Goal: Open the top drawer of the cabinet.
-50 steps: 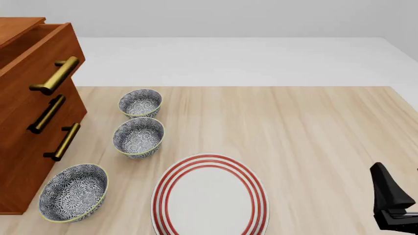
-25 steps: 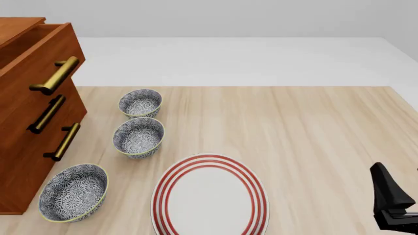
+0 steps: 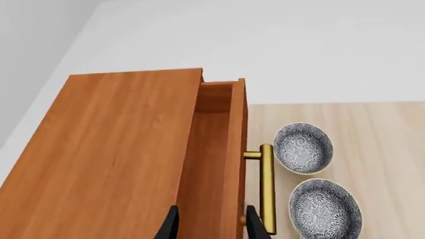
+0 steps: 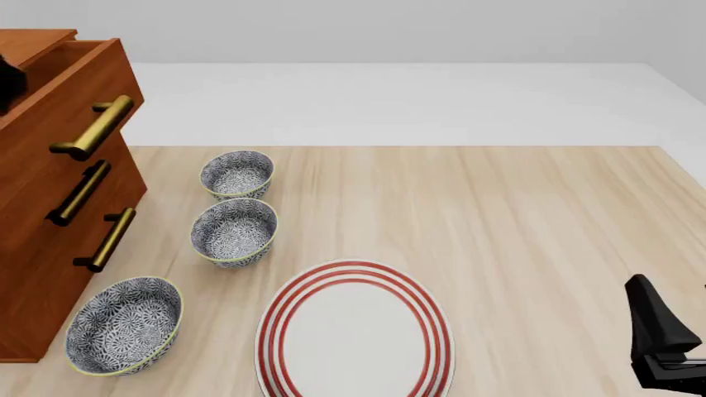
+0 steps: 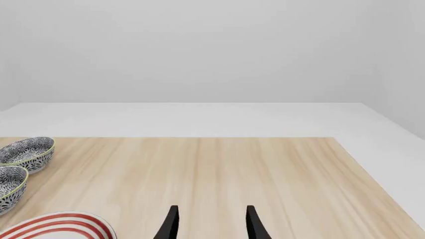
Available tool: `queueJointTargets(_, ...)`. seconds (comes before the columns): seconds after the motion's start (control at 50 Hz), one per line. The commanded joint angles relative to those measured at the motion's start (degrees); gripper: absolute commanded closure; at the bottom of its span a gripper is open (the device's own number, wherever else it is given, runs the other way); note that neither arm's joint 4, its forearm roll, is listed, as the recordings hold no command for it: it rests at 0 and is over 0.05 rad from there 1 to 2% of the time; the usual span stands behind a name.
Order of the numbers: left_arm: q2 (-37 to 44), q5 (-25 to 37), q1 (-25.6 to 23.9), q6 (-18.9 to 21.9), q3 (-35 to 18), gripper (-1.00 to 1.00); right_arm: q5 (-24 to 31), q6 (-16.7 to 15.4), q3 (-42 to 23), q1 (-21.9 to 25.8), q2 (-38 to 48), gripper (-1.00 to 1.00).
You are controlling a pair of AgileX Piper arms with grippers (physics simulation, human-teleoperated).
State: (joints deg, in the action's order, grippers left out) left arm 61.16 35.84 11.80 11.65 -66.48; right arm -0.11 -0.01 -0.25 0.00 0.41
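Observation:
The cabinet (image 4: pixel 45 273) stands at the table's left edge, with three brass bar handles. Its top drawer (image 4: pixel 78 91) is pulled partly out, and its handle (image 4: pixel 94 128) juts further than the two below. In the left wrist view I look down on the cabinet top (image 3: pixel 119 149), the drawer's open cavity (image 3: pixel 211 144) and its handle (image 3: pixel 267 189). My left gripper (image 3: pixel 211 226) is open and empty above the drawer; a dark part of it (image 4: pixel 9 83) shows at the front view's left edge. My right gripper (image 4: pixel 659 318) is open and empty at the near right (image 5: pixel 211 224).
Three patterned bowls (image 4: pixel 236 174) (image 4: pixel 234 231) (image 4: pixel 124 325) stand in a row right of the cabinet. A white plate with red rings (image 4: pixel 355 331) lies at the near middle. The light wooden table (image 4: pixel 518 223) ends at a white floor behind.
A dark part of my left gripper has come into the front view at its left edge, above the open top drawer. The drawer, bowls and right arm have not moved.

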Motion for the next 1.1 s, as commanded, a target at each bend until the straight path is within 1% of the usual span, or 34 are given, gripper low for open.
queueJointTargets(0.02,0.6,-0.4,-0.9,-0.3,1.0,-1.00,0.0,0.0,0.0,0.0,0.0,-1.00)
queueJointTargets(0.9,6.3,-6.5,-1.9,-0.3,6.1,-1.00,0.0,0.0,0.0,0.0,0.0,-1.00)
queueJointTargets(1.1,7.2,-6.5,-1.7,-0.3,5.6,-1.00,0.0,0.0,0.0,0.0,0.0,-1.00)
